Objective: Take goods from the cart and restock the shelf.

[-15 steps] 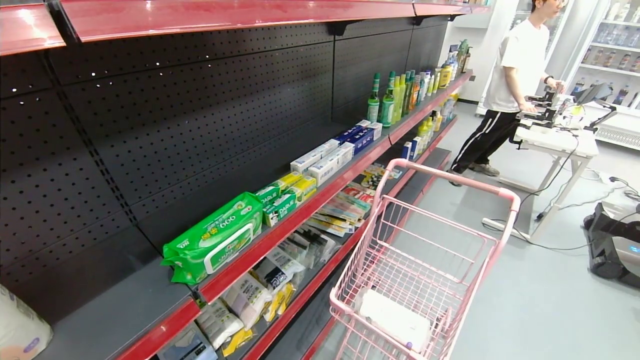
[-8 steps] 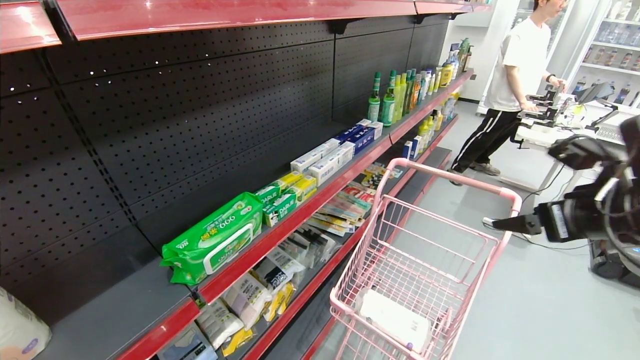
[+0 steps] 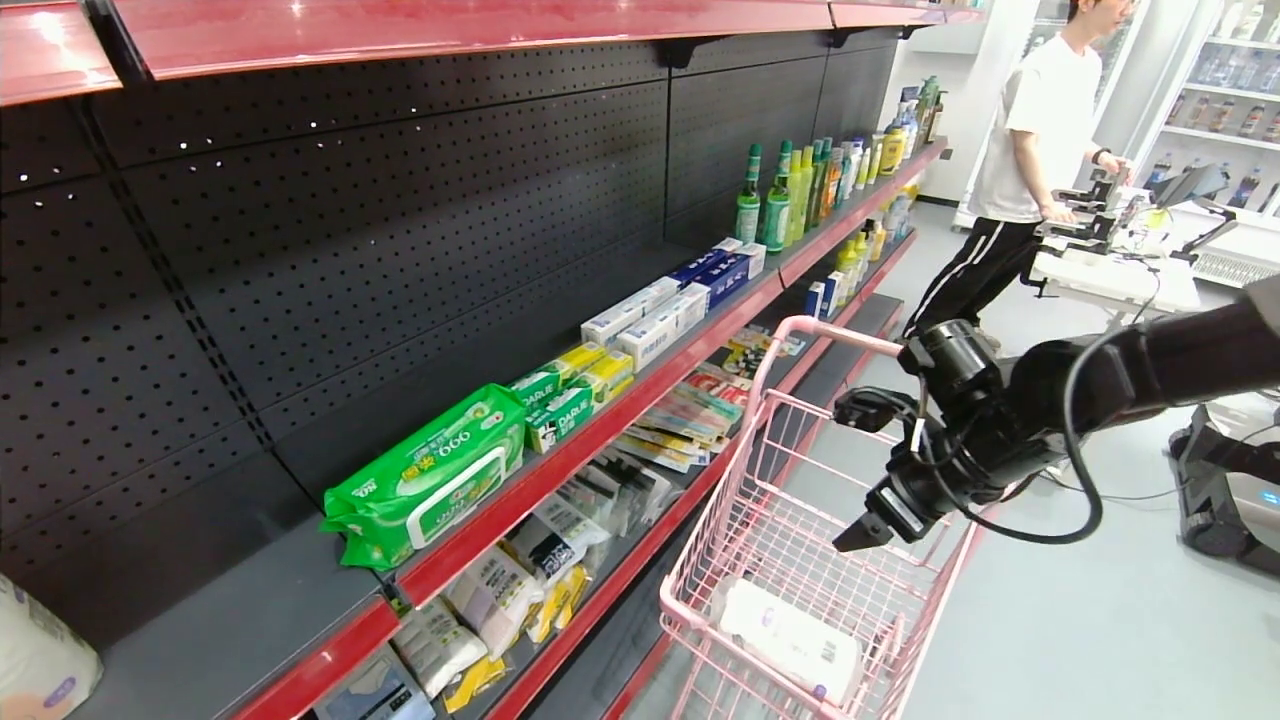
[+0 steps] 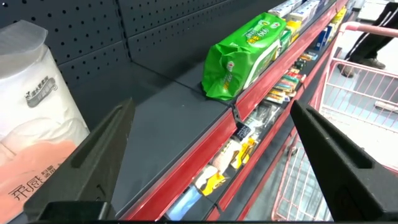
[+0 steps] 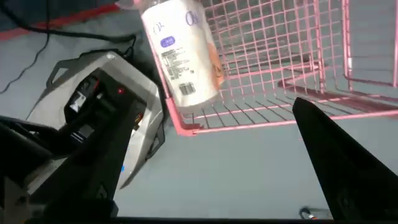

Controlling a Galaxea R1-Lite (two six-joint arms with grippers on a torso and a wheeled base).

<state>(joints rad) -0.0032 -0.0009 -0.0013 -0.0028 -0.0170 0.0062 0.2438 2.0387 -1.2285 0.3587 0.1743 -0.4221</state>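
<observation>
Head view, pack [image 3: 790, 640] below end effector [image 3: 858, 535]

**Shelf [image 3: 250, 610] and cart [image 3: 690, 610]**

Along the shelf's dark deck we see a white roll pack [image 3: 40, 650], a green wipes pack [image 3: 430, 475], boxes [image 3: 570, 390], then bottles [image 3: 790, 195]. In the cart lies one white pack [image 3: 790, 640], seemingly wrapped rolls.

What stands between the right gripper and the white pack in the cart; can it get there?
Probably yes. The right gripper hangs open over the open-topped cart, and the white pack lies alone on the basket floor, nothing covering it. Only its wire sides crowd the approach.
</observation>
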